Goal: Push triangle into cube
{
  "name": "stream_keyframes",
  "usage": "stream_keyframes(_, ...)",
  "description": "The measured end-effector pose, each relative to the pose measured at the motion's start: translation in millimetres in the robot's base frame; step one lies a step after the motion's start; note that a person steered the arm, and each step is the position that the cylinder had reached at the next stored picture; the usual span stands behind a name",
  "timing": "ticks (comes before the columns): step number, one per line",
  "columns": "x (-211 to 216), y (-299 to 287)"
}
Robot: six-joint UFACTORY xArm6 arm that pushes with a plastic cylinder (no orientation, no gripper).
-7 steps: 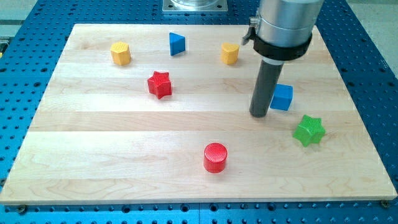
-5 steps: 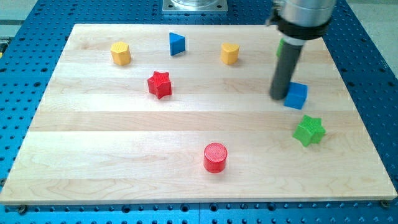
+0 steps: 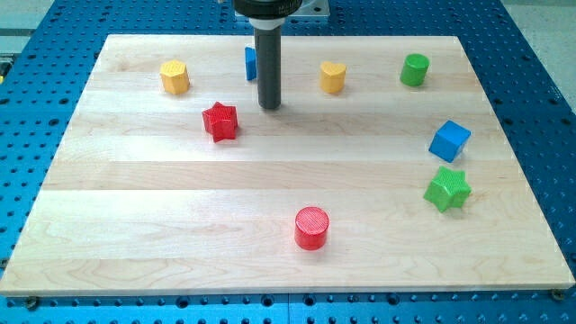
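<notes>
The blue triangle (image 3: 249, 62) lies near the view's top, mostly hidden behind my rod. The blue cube (image 3: 449, 140) sits far off at the view's right, tilted, just above the green star (image 3: 447, 188). My tip (image 3: 269, 107) rests on the board just below and right of the triangle, and up and right of the red star (image 3: 220, 121). Whether the rod touches the triangle I cannot tell.
A yellow block (image 3: 175, 76) is at the top left and another yellow block (image 3: 333, 77) right of my rod. A green cylinder (image 3: 415, 69) is at the top right. A red cylinder (image 3: 311, 227) is near the bottom middle.
My tip has swept from beside the blue cube at the right to the blue triangle at the top. The cube has shifted right and turned. The red star has moved slightly left.
</notes>
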State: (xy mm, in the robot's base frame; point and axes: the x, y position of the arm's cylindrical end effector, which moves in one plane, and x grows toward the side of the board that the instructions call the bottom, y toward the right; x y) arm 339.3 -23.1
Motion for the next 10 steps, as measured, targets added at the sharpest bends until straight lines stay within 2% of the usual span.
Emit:
stream_keyframes(1, -32.9, 9.0)
stream_keyframes(2, -59.6, -11.6)
stream_keyframes(4, -66.7, -70.0)
stream_keyframes(5, -76.9, -75.6)
stream_keyframes(6, -98.2, -75.5)
stream_keyframes(7, -96.6, -23.9)
stream_keyframes(8, -139.8, -22.2)
stream_keyframes(9, -145.9, -81.6)
stream_keyframes(10, -132.4, -150.0)
